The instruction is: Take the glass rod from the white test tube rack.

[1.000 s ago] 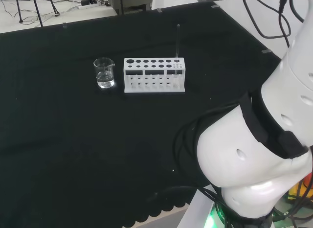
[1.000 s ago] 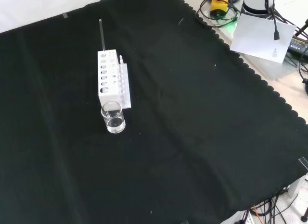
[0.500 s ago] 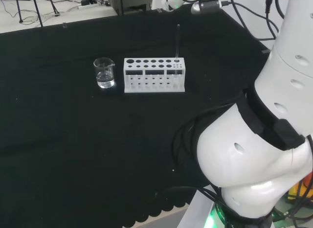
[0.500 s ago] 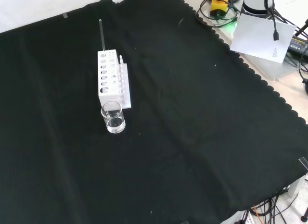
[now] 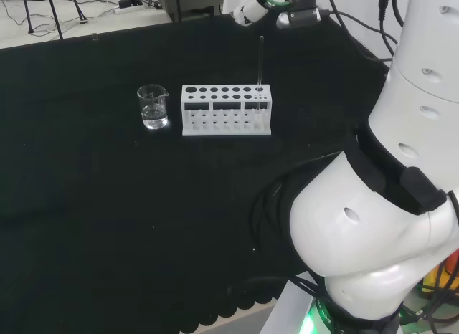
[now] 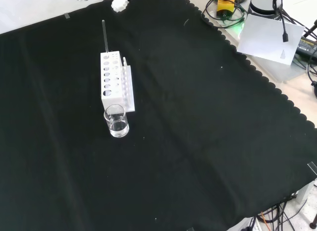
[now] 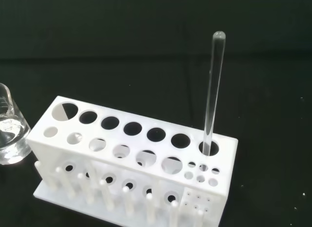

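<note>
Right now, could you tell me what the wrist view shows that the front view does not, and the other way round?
The wrist view alone makes plain that the rod stands upright in an end hole of the back row, with the rack's other large holes bare, and shows small pegs along the rack's base. The front view alone shows the hand's fingertips at the cloth's far edge, apart from the rod, and the whole beaker standing close to the rack's near end. Both show rod, rack and a beaker holding clear liquid.
</note>
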Tool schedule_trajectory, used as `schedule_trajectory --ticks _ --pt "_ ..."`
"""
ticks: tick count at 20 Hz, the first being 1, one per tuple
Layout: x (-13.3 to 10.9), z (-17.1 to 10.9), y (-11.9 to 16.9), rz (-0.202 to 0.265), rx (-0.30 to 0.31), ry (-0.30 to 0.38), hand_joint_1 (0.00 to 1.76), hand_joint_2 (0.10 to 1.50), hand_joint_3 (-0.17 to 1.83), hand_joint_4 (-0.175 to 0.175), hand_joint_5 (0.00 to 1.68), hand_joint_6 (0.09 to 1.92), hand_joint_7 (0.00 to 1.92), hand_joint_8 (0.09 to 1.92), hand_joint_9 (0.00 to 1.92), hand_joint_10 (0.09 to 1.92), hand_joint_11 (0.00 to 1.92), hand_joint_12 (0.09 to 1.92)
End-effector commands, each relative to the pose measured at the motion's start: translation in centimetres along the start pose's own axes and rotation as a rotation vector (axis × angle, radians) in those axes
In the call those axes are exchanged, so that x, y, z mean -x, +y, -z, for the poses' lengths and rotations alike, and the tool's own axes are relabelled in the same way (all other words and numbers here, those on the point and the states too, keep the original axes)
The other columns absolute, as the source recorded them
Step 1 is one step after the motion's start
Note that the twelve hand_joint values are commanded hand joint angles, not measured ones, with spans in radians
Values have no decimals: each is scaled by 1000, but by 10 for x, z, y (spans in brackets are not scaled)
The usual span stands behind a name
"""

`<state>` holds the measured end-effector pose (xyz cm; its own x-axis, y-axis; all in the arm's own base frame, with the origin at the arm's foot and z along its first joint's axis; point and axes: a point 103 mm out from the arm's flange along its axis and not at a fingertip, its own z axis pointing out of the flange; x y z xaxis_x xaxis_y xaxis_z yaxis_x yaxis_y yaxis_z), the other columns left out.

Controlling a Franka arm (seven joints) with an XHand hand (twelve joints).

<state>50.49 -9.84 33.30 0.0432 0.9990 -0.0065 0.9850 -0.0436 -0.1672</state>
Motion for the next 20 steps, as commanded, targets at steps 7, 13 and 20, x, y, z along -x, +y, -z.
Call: schedule_trajectory --ticks 7,13,20 --pt "36 -36 13 -51 -50 20 578 875 577 -109 139 87 221 899 364 876 0 1417" --pt "39 -47 16 -53 -65 14 572 879 577 -112 152 87 274 918 417 888 9 1430" --pt "39 -61 22 -52 -96 10 574 885 578 -125 212 87 463 940 620 891 127 1420"
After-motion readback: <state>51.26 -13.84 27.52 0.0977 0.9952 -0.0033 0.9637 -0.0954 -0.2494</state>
